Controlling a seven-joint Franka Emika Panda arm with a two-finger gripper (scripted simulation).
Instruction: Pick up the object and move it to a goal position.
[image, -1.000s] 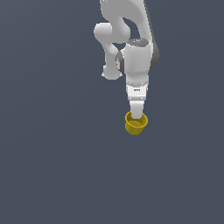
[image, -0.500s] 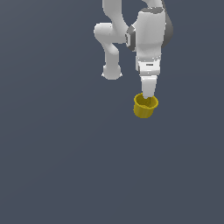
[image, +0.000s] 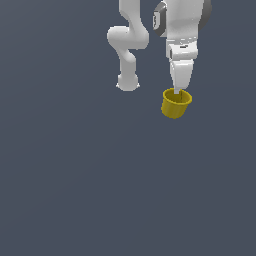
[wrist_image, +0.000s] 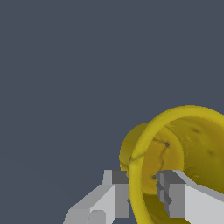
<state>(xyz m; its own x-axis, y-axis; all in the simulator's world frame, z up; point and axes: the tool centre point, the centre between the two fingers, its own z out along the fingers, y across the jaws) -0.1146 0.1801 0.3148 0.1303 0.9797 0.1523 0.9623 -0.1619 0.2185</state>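
Cup (image: 176, 104) hangs directly beneath my pincer (image: 178, 91), tilted; one finger (wrist_image: 181, 199) sits inside the rim, the other outside, pinching the wall between them. It looks light and rigid, possibly slick. I'd judge this rim hold adequate, though it may swing during transport.

A bare simulated scene: a flat, featureless grey-blue ground (image: 65, 190) fills both views.

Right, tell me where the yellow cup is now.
In the exterior view's upper right, the yellow cup hangs from the hand, which pinches its rim, beside the arm's base.
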